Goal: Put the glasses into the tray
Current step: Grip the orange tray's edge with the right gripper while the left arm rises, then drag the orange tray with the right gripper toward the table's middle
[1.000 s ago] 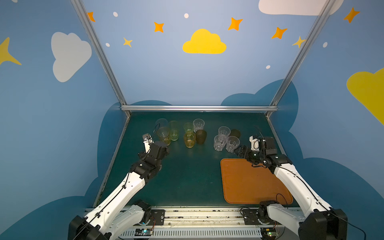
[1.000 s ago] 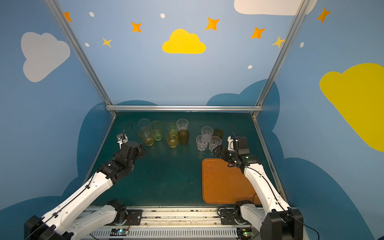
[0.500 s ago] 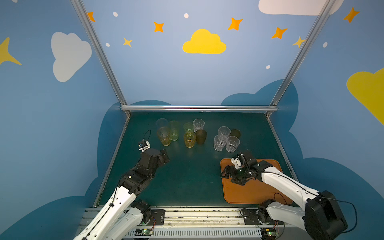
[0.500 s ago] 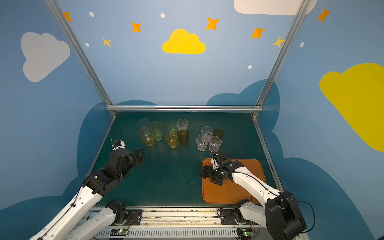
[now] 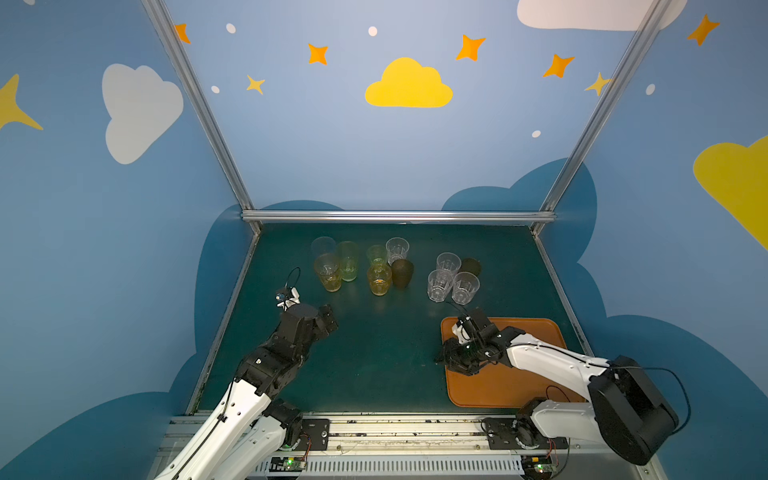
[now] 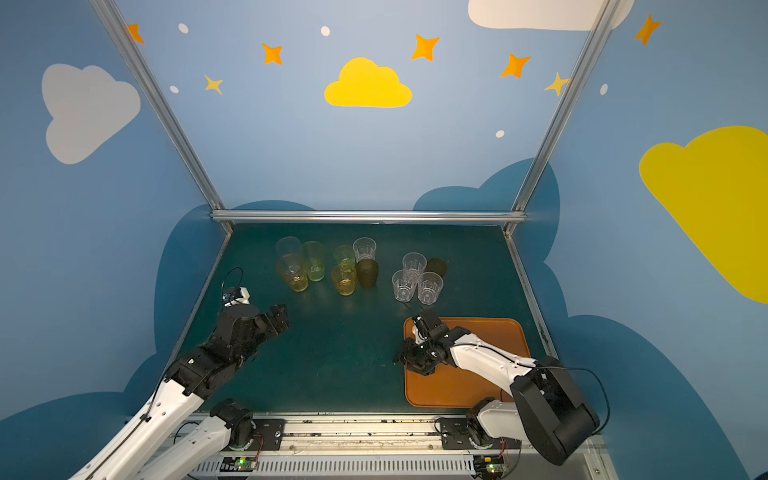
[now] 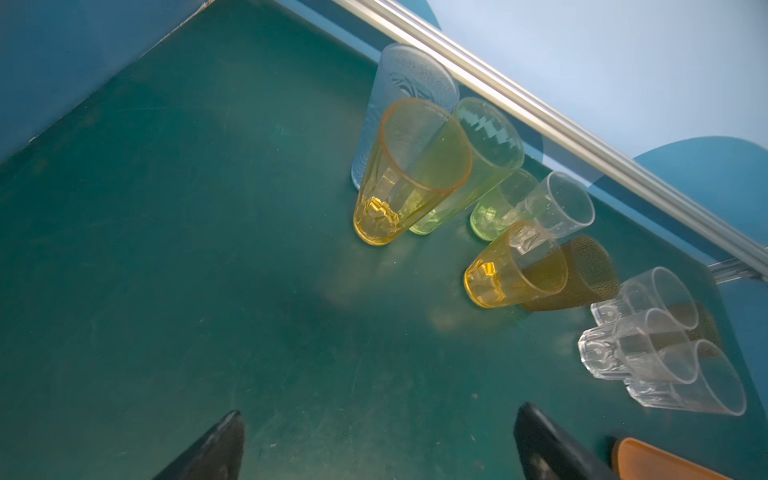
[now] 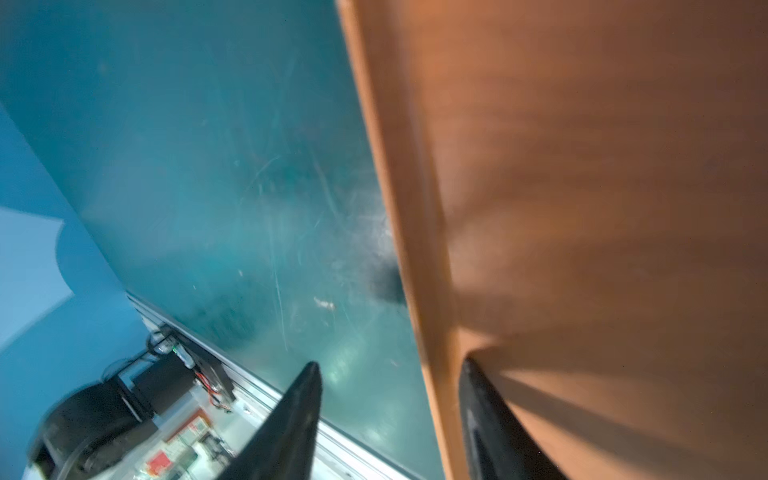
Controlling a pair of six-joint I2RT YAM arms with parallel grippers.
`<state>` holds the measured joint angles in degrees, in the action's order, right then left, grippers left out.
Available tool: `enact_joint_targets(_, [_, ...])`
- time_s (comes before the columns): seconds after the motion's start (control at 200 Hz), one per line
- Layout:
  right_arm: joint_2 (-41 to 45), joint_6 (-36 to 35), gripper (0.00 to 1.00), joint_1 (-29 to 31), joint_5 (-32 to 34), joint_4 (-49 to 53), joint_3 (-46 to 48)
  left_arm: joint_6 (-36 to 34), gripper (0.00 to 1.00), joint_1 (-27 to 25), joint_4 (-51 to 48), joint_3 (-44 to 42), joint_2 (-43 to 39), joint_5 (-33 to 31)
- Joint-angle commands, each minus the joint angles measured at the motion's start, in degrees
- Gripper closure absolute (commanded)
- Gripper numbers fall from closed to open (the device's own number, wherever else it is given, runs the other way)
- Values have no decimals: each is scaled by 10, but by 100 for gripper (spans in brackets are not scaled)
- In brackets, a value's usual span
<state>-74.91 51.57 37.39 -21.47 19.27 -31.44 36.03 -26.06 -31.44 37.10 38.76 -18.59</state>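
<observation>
The glasses [image 5: 379, 279] all stand upright on the far half of the green worktop [image 5: 374, 365]. They are well apart from the tray [image 5: 519, 386], which lies at the near right and holds none of them. In both top views the tall tinted ones crowd the far left and an amber-and-dark group sits in the middle. Three clear faceted tumblers [image 5: 452, 284] stand just beyond the tray's far-left corner.

The left end effector [image 7: 379, 412] is spread fully wide and holds nothing. Its wrist view looks straight at the row, with the tall amber glass [image 7: 409, 174] nearest ahead. The right end effector [image 8: 389, 363] is about half open, one finger over the worktop and the other over the tray, with the tray's left rim between them. I cannot see that it pinches the rim. It points toward the near edge, away from the glasses.

The left arm looks better placed for the next pick. The glasses lie ahead of it, toward the far side and slightly right, with their long axes vertical, so a level approach from the side should suit. The clusters are tight, so wide jaws may knock a neighbour.
</observation>
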Motion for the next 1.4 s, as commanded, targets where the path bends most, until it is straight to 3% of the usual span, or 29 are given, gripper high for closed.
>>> enact_joint_targets(0.0, [-28,9,58,20,25,-4,-14,-4,0,-1,-5,-4,-18,-20])
enact_joint_targets(0.16, [-55,22,70,50,38,-11,-40,-4,0,-1,-15,-14,-47,-31])
enact_joint_targets(0.416, [-146,48,71,104,40,-51,-115,-2,0,-1,-13,-36,-81,-17])
enact_joint_targets(0.581, [-256,49,78,131,23,-64,-195,-11,0,0,-13,-24,-50,-36])
enact_joint_targets(0.871, [-359,33,78,154,-12,-61,-337,-10,0,1,-34,-2,-26,-12])
enact_joint_targets(0.941, [-355,33,74,154,-16,-57,-343,-10,0,1,-35,-3,-30,-5])
enact_joint_targets(1.066, [-320,29,58,149,-11,-38,-334,-13,0,1,-39,0,-33,3])
enact_joint_targets(1.137, [-287,30,44,147,-3,-26,-318,-18,0,1,-36,2,-31,18])
enact_joint_targets(1.392, [-128,25,25,129,45,35,-239,-22,0,0,-34,9,7,77])
